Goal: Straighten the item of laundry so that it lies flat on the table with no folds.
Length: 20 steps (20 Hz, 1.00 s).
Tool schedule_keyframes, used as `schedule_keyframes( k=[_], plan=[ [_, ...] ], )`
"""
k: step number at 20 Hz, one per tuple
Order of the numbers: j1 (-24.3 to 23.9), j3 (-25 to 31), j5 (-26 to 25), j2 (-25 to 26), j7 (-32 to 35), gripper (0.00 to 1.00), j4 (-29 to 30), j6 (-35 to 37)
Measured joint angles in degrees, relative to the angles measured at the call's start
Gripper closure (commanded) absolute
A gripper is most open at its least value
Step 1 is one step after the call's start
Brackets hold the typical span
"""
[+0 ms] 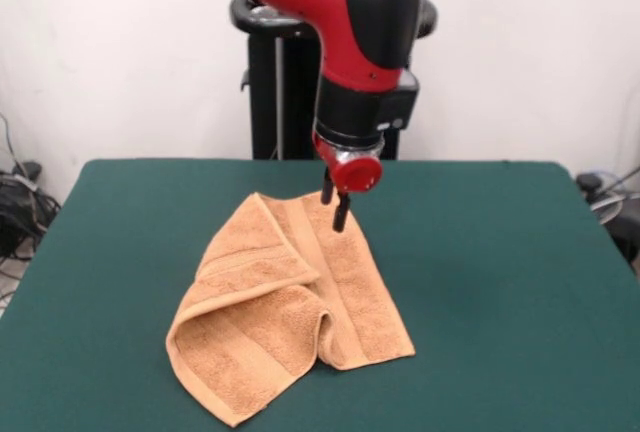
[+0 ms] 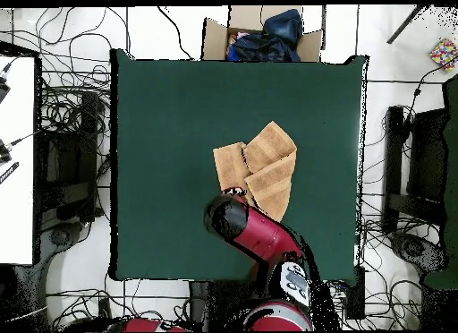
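The orange-tan towel (image 1: 290, 302) lies crumpled near the middle of the green surface (image 1: 500, 272) — one side folded over itself, a loop standing up at its centre. The gripper (image 1: 335, 204) hangs at the towel's far edge, jaws fully open; they pinch no cloth.

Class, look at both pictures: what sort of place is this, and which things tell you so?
Probably a robotics lab: a red robot arm over a green table, tangled cables on the floor, and a box of clothes.
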Motion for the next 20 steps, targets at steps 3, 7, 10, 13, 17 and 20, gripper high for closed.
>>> schedule_keyframes(
  k=[3,7,10,13,17,20],
  plan=[
    [-1.1,0.0,-0.3,1.0,0.0,0.0,-0.2,0.0],
    [-1.4,0.0,-0.3,2.4,0.0,0.0,-1.0,0.0],
    [-1.4,0.0,-0.3,3.7,0.0,0.0,-1.9,0.0],
    [-1.3,0.0,-0.3,5.1,0.0,0.0,-2.7,0.0],
    [-1.3,0.0,-0.3,6.7,0.0,0.0,-3.9,0.0],
    [-1.3,0.0,-0.3,8.0,0.0,0.0,-4.7,0.0]
  ],
)
